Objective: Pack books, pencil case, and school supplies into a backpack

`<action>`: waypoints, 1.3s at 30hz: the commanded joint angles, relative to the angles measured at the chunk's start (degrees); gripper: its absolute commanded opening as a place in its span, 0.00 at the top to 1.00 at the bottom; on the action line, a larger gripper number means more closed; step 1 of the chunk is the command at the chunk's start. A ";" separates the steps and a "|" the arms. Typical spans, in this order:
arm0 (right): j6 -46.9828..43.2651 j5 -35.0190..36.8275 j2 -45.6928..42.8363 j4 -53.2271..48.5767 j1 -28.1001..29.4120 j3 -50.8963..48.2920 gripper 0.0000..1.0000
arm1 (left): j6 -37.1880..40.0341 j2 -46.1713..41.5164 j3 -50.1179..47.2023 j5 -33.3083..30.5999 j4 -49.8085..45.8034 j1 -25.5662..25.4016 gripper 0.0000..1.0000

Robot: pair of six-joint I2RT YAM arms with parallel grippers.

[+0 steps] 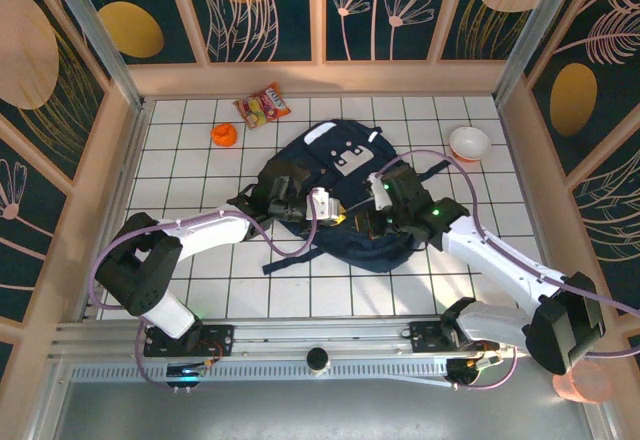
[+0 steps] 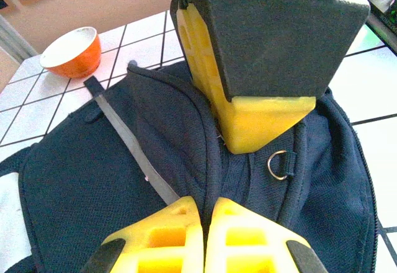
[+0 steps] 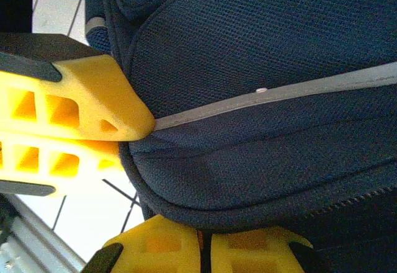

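The navy backpack (image 1: 340, 160) lies flat in the middle of the tiled table, and both grippers meet near its middle. My left gripper (image 2: 206, 203) is shut, with a raised fold of backpack (image 2: 74, 180) fabric running down between its yellow fingertips. My right gripper (image 3: 206, 228) is shut at the piped rim of the backpack (image 3: 260, 37), pinching that edge. The two grippers almost touch: the left gripper (image 1: 338, 218) is just left of the right gripper (image 1: 368, 222). A grey stripe (image 3: 279, 93) crosses the fabric. The books, pencil case and school supplies are hidden or out of view.
A red-orange snack packet (image 1: 262, 107) and a small round orange object (image 1: 224, 135) lie at the back left. A bowl (image 1: 469, 142), white inside and orange outside, stands at the back right. Wooden walls fence the table. Dark straps (image 1: 290, 252) trail towards the near side.
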 commanded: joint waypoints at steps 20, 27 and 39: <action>2.92 -16.14 3.63 4.06 -0.73 -0.61 1.00 | 12.35 -3.57 1.82 6.19 -17.88 6.55 0.50; 3.59 -19.74 5.84 3.73 -1.24 -0.12 1.00 | 13.07 -0.30 3.78 6.10 -16.77 2.97 0.46; 1.70 -11.71 6.02 -3.92 -2.98 0.85 0.91 | 6.88 2.34 5.07 6.93 -10.71 1.30 1.00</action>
